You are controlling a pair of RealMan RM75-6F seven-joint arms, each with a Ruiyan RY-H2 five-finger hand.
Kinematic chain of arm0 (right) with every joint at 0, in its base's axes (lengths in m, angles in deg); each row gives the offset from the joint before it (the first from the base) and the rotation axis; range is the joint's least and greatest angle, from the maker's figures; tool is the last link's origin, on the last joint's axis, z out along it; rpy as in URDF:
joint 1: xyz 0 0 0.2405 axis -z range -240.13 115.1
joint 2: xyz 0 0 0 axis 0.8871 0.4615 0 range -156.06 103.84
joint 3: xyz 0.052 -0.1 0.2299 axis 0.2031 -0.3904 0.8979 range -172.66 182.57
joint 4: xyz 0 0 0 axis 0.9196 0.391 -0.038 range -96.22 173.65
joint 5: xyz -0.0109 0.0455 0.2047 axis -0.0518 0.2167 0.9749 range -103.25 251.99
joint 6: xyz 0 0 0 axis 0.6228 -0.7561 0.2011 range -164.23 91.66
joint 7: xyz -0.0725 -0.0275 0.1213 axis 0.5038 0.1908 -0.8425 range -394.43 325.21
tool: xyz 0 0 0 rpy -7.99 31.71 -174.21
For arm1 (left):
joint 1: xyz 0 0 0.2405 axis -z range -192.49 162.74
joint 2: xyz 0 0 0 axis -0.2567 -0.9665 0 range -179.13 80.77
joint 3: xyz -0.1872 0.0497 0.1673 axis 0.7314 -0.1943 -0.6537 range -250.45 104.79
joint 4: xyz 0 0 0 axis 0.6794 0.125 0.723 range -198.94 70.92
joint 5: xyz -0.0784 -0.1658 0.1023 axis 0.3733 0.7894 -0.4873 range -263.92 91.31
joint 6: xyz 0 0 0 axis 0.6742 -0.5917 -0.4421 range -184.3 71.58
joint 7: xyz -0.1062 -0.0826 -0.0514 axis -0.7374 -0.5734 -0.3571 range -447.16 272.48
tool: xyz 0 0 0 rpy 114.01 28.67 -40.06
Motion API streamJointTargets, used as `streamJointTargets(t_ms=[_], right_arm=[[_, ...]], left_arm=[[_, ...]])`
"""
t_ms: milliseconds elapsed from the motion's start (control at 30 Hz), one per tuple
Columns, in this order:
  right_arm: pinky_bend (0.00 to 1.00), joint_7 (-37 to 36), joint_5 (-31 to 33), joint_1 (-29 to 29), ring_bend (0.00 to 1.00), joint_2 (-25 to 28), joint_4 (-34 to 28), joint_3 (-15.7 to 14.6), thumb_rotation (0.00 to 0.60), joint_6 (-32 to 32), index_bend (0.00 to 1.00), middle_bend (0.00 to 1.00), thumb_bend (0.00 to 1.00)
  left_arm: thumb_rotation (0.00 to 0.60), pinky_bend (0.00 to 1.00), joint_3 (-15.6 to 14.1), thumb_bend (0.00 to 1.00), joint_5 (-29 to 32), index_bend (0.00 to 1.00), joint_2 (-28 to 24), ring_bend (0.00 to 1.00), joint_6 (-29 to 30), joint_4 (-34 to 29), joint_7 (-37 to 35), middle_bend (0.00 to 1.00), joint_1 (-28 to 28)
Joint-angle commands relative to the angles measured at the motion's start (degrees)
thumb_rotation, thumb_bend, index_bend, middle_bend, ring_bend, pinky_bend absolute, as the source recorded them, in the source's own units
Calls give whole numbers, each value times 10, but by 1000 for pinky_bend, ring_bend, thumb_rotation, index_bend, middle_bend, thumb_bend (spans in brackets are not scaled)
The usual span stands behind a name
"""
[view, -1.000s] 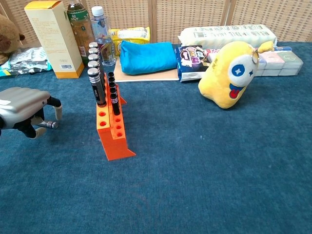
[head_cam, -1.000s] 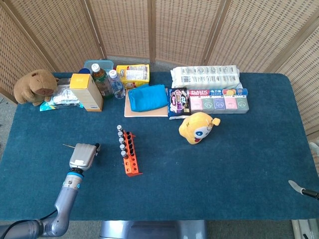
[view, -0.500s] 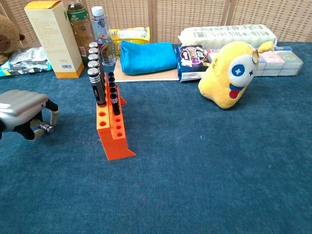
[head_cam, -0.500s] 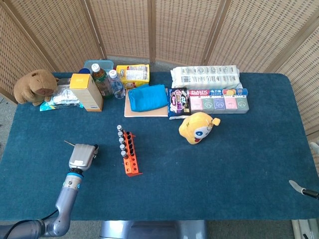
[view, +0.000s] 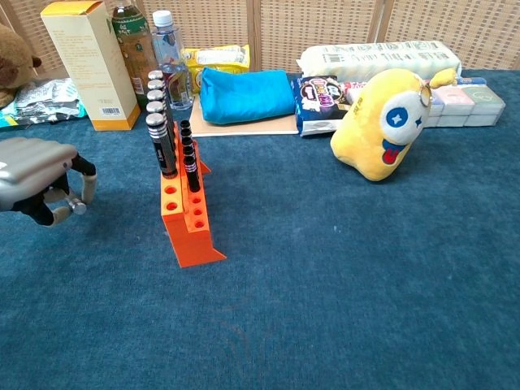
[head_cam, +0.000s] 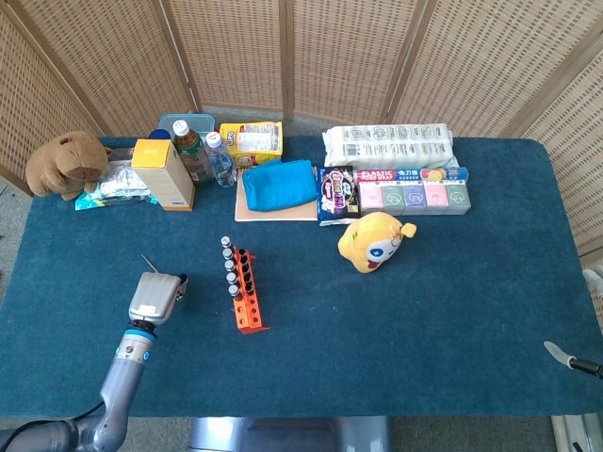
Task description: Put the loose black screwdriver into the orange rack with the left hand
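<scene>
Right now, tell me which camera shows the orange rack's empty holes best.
The chest view: the orange rack sits close and large, its front holes plainly open. The head view shows the same rack small from above, holes barely distinguishable.

On the blue tabletop point(head_cam: 452, 311) the left hand point(head_cam: 156, 295) sits left of the orange rack point(head_cam: 247, 292), fingers curled, a thin shaft poking out behind it, a yellow plush toy point(head_cam: 374, 240) well right.

Lab-type demo table point(head_cam: 490, 311), wicker screen point(head_cam: 283, 47)
</scene>
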Motion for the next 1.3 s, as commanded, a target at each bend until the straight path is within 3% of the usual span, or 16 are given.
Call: streamJointTargets(t_ms=[33,267,900,967,1033,1300], right_arm=[[0,0,-2,0,2,0,-1,-1,600,0,77,31,86],[0,14,-4,-2,2,-3,-5,-3,600,-2,77,31,85],[0,48,-2,0,2,-10,-13,-2,600,7,77,30,86],[0,51,-3,0,2,-10,-13,-3,600,6,77,30,85],[0,64,-4,-3,2,-15,-13,-4,600,3,77,31,85],[0,105,18,-11,2,-32,-10,1,600,-13,75,31,85]], left_arm=[[600,1000,-7,384,-25,570,-42,1000,23,-52,-7,1000,-11],[600,1000,-17,384,-80,578,-142,1000,55,-149,-52,1000,-34],[600,1000,-35,383,-165,578,-318,1000,45,-296,-205,1000,-64],[600,1000,-38,384,-167,578,-337,1000,31,-316,-242,1000,-65],[600,1000,-46,384,-175,578,-387,1000,-15,-362,-327,1000,-57],[600,1000,-46,384,-226,578,-515,1000,-120,-391,-514,1000,-18]])
